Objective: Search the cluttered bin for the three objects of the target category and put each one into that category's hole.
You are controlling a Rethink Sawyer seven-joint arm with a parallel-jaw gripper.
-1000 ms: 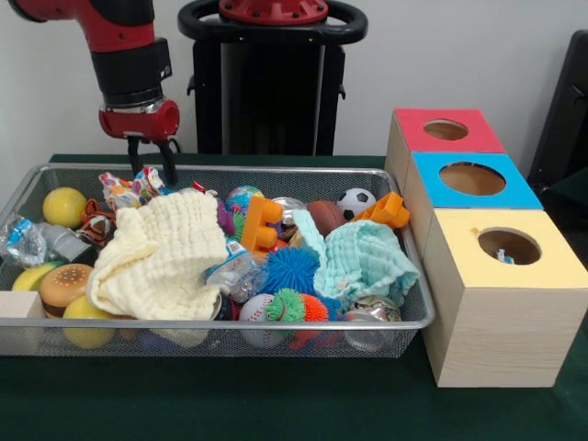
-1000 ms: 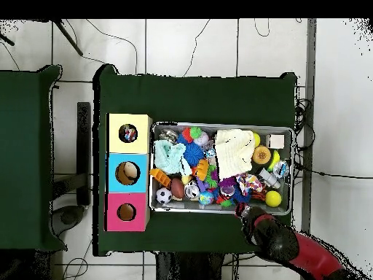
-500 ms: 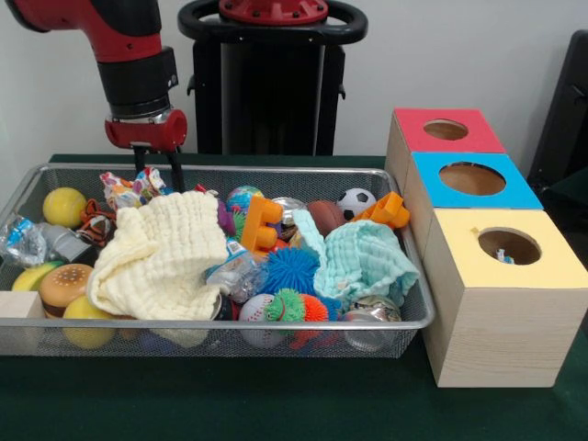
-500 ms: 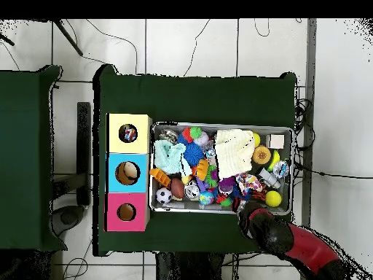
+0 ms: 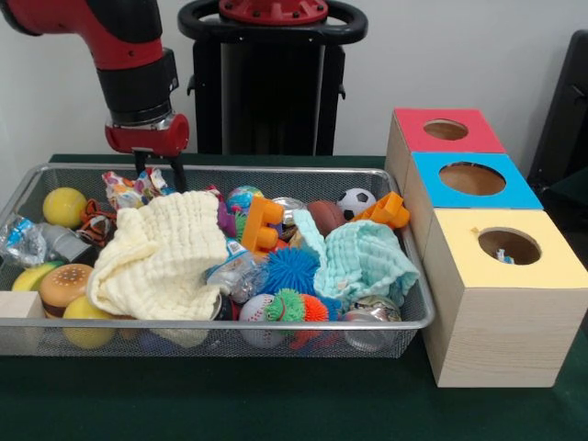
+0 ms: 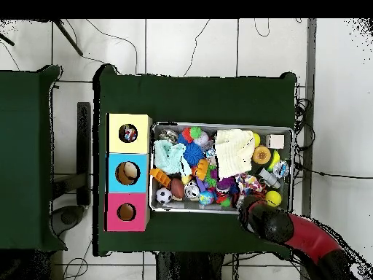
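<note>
The cream knitted cloth [image 5: 161, 257] should handle as light, limp and grippy rather than slippery, so it will probably drape and trail when lifted and may drag neighbours with it; a raised fold near its upper edge, or the bunched ridge through its middle, looks the best place to pinch, since a flat stretch offers the tips little to bite; the pale teal cloth [image 5: 363, 260] should behave alike, and its humped centre gives an easy hold. The cream one is waffle-textured, crumpled and broad, lying over toys in the left half of the wire mesh bin [image 5: 303, 171]; the teal one is smaller and sits heaped toward the bin's right end, close to the yellow-topped box [image 5: 503, 308], whose round hole [image 5: 509, 246] shows something small inside. The gripper [image 5: 160, 175] hangs over the bin's far rim, just behind the cream cloth, its 2 dark prongs standing apart with nothing between them; in the overhead view the arm hides them.
</note>
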